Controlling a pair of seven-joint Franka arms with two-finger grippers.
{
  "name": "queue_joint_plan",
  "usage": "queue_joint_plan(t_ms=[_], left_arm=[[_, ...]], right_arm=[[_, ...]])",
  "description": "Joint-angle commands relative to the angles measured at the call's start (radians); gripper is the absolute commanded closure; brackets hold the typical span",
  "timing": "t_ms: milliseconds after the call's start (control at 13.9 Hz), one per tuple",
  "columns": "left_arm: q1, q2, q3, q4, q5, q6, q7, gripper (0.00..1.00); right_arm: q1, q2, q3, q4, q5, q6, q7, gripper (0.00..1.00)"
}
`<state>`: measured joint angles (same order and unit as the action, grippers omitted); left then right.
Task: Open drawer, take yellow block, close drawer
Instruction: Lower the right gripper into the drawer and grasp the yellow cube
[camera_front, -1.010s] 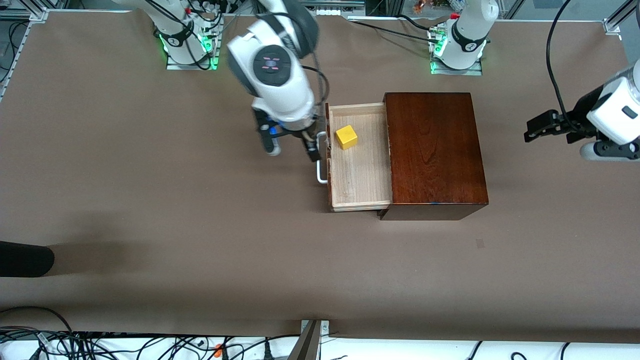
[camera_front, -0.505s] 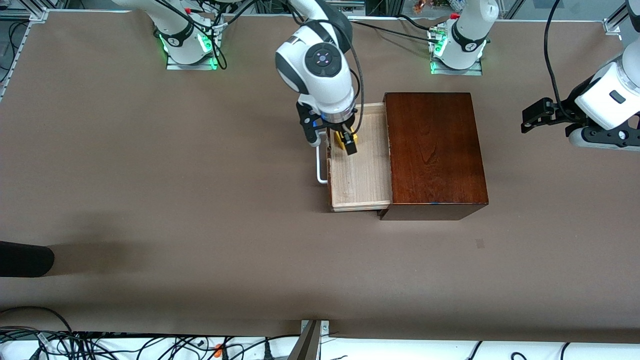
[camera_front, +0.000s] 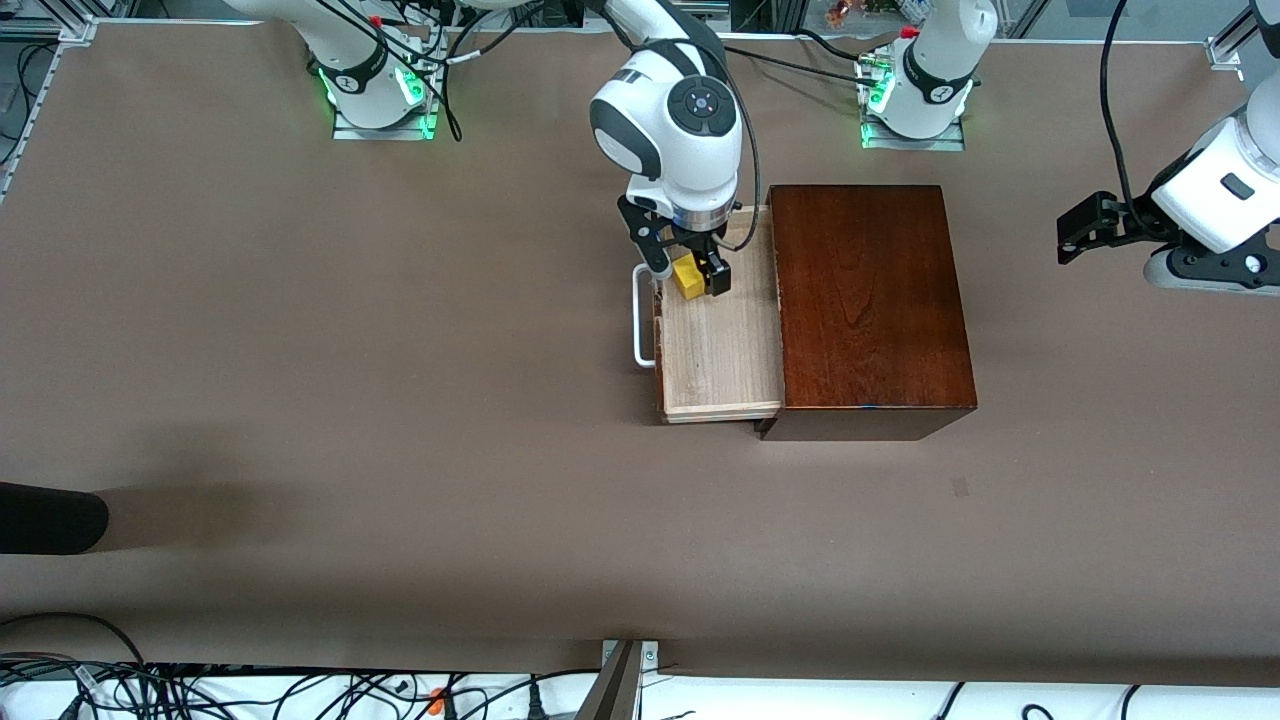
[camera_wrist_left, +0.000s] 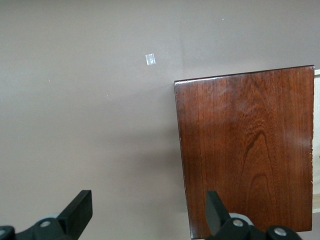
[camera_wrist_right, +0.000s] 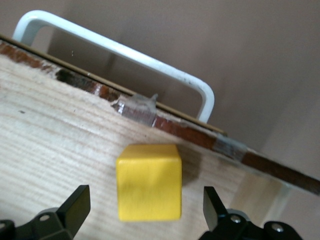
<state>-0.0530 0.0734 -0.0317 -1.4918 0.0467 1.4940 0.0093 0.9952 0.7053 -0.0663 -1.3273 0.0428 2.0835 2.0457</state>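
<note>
The drawer (camera_front: 715, 350) stands pulled out of the dark reddish-brown box (camera_front: 868, 305), with its white handle (camera_front: 640, 320) toward the right arm's end. The yellow block (camera_front: 686, 277) rests in the drawer, in the half farther from the front camera. My right gripper (camera_front: 688, 273) is open and low over the block, one finger on each side with gaps. The right wrist view shows the block (camera_wrist_right: 149, 189) between the fingers, next to the drawer front and the handle (camera_wrist_right: 125, 50). My left gripper (camera_front: 1075, 240) is open and waits in the air past the box, at the left arm's end.
The left wrist view shows the box top (camera_wrist_left: 247, 150) and a small white mark (camera_wrist_left: 149, 59) on the brown table cover. A dark object (camera_front: 50, 517) lies at the table edge at the right arm's end. Cables (camera_front: 200, 690) run along the nearest edge.
My right gripper has moved from beside the drawer handle to over the drawer and come down around the yellow block. The left gripper has shifted slightly.
</note>
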Motion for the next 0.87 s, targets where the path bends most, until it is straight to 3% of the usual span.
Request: queue_joint_plan(t_ms=[0, 72, 216, 289, 361, 505, 794], left_arm=[[-0.001, -0.026, 0.006, -0.024, -0.025, -0.003, 0.029, 0.00], [0.005, -0.026, 0.006, -0.025, -0.053, -0.001, 0.032, 0.00], [0.004, -0.023, 0.006, -0.025, -0.054, 0.006, 0.032, 0.00], [0.004, -0.023, 0.004, -0.024, -0.054, 0.008, 0.031, 0.00], [0.004, -0.021, 0.006, -0.024, -0.054, 0.006, 0.031, 0.00], [0.002, -0.015, 0.004, -0.016, -0.054, 0.003, 0.026, 0.00], [-0.007, -0.009, 0.006, -0.011, -0.044, 0.002, 0.014, 0.00]], right_arm=[[0.011, 0.009, -0.009, -0.001, -0.043, -0.002, 0.007, 0.00], [0.011, 0.017, -0.009, -0.001, -0.043, 0.012, 0.008, 0.04], [0.011, 0.016, -0.009, -0.001, -0.040, 0.015, 0.004, 0.55], [0.008, 0.010, -0.009, 0.000, -0.034, 0.015, -0.001, 0.69], [-0.004, -0.003, -0.010, 0.003, -0.024, 0.007, -0.001, 0.77], [-0.015, -0.045, -0.009, 0.004, -0.015, -0.002, -0.002, 0.84], [-0.062, -0.147, -0.010, 0.007, 0.000, -0.061, -0.039, 0.84]])
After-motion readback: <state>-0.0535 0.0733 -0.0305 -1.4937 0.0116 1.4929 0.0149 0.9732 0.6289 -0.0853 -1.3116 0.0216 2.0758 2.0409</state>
